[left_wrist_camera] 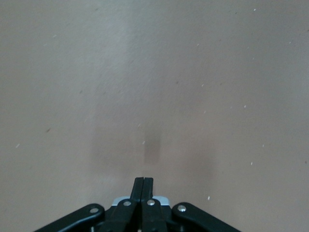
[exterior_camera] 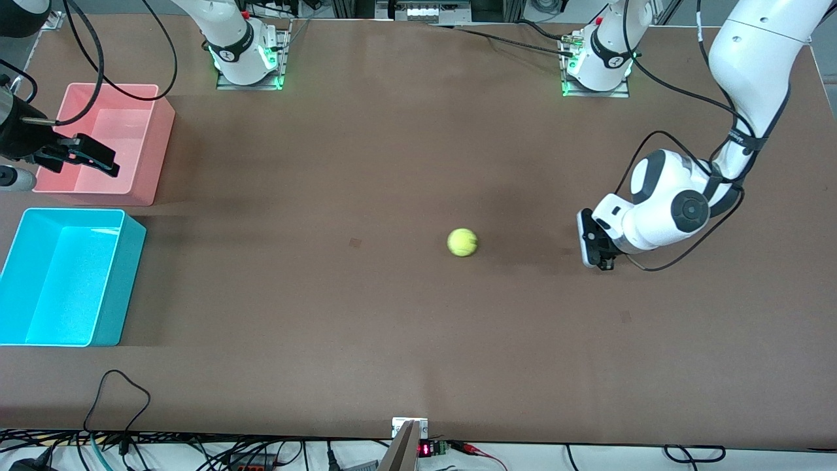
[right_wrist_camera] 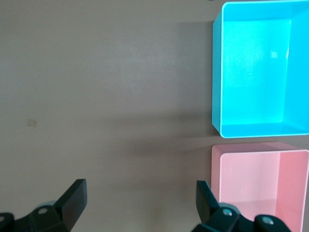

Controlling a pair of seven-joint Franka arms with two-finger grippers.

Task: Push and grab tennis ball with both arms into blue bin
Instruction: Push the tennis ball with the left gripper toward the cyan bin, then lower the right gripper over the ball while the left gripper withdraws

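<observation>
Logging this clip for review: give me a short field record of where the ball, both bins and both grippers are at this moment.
tennis ball: on the bare table, in neither bin
blue bin: at the right arm's end of the table, empty
pink bin: beside the blue bin, farther from the front camera, empty
left gripper: shut, low at the table toward the left arm's end, apart from the ball
right gripper: open, over the pink bin, holding nothing
ball contact: none

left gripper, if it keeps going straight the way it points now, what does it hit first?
Probably just the table: the left gripper, shut, points down at bare surface. The tennis ball sits off to its side.
</observation>
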